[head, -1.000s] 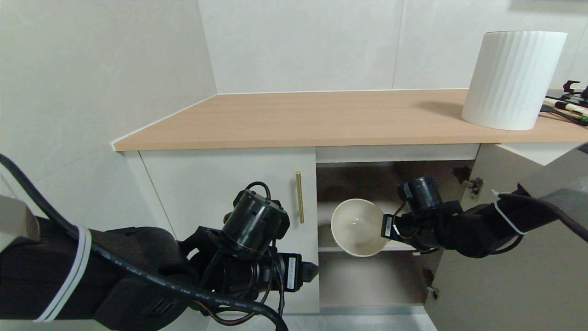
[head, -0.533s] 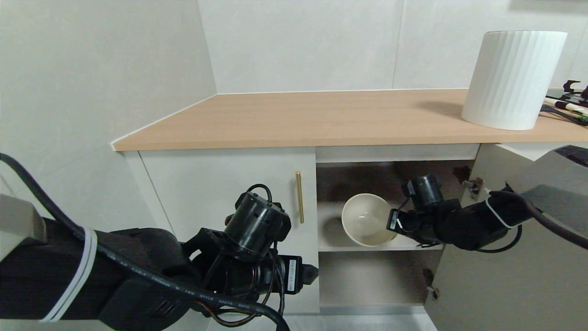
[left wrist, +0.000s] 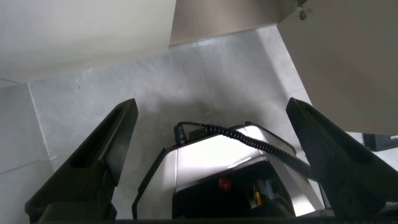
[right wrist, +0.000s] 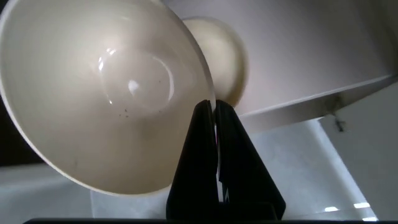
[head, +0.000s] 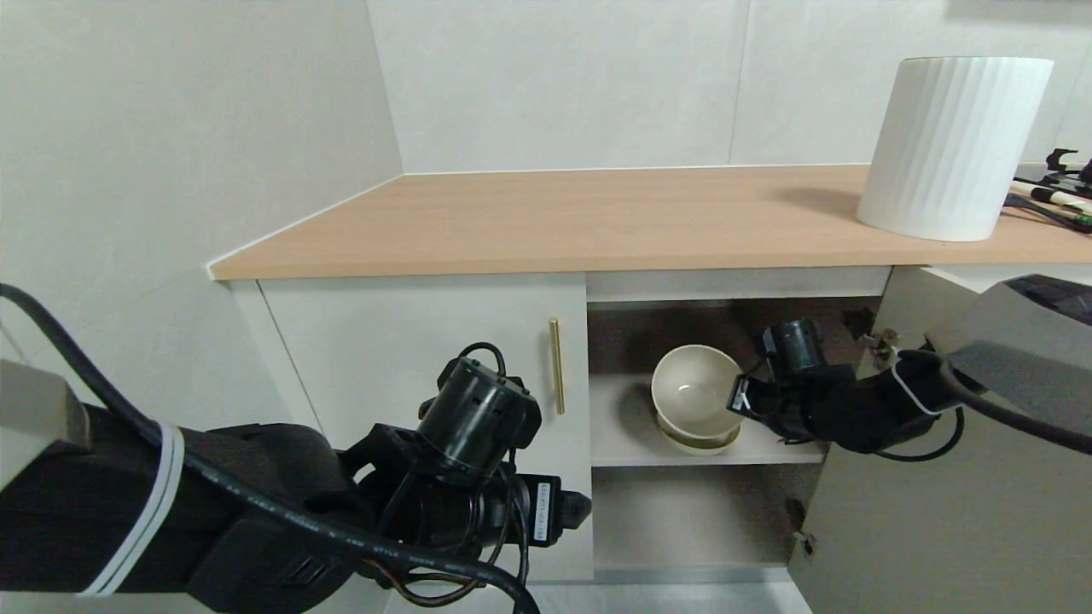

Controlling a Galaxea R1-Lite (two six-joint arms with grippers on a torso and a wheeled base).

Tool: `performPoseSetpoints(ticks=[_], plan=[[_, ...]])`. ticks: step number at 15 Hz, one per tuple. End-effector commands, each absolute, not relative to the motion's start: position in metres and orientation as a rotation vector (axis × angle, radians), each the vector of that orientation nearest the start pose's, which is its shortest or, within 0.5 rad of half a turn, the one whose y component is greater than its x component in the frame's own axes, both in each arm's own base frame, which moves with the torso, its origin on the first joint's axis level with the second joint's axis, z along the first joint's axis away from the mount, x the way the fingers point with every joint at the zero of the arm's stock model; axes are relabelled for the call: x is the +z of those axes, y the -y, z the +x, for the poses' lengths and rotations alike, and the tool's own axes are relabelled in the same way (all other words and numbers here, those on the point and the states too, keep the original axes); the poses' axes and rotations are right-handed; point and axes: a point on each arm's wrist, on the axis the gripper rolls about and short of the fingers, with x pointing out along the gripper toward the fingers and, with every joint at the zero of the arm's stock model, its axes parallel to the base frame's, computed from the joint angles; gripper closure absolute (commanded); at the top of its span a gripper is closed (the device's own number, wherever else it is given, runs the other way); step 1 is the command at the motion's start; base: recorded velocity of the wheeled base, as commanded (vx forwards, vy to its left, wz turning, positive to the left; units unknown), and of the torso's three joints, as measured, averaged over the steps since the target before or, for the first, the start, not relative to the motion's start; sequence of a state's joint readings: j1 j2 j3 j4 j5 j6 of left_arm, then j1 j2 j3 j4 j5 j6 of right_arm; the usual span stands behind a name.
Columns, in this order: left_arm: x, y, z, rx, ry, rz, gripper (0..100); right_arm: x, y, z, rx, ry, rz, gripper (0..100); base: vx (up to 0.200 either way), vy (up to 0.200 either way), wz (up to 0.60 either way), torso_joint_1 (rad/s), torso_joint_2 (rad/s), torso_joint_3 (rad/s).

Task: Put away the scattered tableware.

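You've got a cream bowl (head: 693,388) over the middle shelf (head: 621,426). It's plain, glossy, round and empty, and it's tipped so the opening faces you and slightly up. The right gripper (head: 739,401) is clamped on the bowl's right rim, one finger inside the wall and one outside. Directly under the bowl, a second cream dish (head: 705,443) sits flat on the shelf. The bowl's base is in it or just above it, and you can't tell whether the two touch
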State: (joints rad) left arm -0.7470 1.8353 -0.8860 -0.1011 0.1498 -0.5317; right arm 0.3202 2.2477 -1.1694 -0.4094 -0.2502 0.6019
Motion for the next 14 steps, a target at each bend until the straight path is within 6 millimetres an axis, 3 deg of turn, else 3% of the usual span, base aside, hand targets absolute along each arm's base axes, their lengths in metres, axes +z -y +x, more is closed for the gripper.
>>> performPoseSetpoints(ticks=[1,14], plan=[[0.114,0.208,0.229,-0.334,-0.893,-0.117,0,0.044,-0.123,0.403,-0.143,-0.646,0.391,100,0.0,0.0,0.0,0.0,0.0,0.0],[0.112,0.208,0.23,-0.33,-0.897,-0.115,0,0.024,-0.119,0.412,-0.164,-0.673,0.376,100,0.0,0.0,0.0,0.0,0.0,0.0]])
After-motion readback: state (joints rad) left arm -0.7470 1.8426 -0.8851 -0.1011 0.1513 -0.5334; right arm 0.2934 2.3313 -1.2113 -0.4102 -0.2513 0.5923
